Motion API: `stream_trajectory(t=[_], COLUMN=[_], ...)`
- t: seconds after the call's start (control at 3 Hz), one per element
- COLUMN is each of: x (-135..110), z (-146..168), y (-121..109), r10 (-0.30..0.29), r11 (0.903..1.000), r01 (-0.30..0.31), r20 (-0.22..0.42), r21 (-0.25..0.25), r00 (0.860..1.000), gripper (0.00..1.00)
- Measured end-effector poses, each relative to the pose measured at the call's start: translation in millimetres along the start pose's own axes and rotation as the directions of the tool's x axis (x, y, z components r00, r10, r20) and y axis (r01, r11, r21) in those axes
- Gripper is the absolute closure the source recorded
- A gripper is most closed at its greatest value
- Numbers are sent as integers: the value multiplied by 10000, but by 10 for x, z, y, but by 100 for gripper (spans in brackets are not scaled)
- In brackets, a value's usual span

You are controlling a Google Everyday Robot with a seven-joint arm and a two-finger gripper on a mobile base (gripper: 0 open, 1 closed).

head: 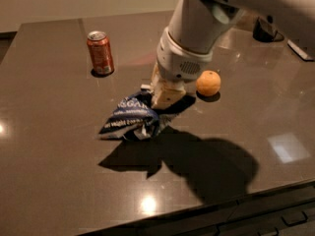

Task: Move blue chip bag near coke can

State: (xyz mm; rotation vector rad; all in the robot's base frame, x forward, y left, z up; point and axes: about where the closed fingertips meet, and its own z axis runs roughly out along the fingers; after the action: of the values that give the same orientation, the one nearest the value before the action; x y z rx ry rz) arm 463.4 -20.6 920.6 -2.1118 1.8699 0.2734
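The blue chip bag (pixel 132 119) is a crumpled navy foil bag with white lettering. It hangs lifted above the dark table (pixel 54 146) and casts a shadow below it. My gripper (pixel 165 96) is shut on the bag's right end, with the white arm rising up and right behind it. The coke can (pixel 100 52) stands upright at the back left, up and to the left of the bag and apart from it.
A round orange fruit (pixel 208 83) lies just right of the gripper. A dark object (pixel 268 29) sits at the back right near a flat item (pixel 300 49). The table's front edge runs along the bottom right.
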Motion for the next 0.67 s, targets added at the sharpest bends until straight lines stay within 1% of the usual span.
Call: stream_trajectory(t=[0.33, 0.67], x=[-339, -539], z=[143, 321], y=[-293, -647], r10=[-12, 308], r11=[9993, 9942], r01=[6, -318], r20=[138, 111], r21=[380, 1024], r00=[9999, 9995], gripper=[100, 100])
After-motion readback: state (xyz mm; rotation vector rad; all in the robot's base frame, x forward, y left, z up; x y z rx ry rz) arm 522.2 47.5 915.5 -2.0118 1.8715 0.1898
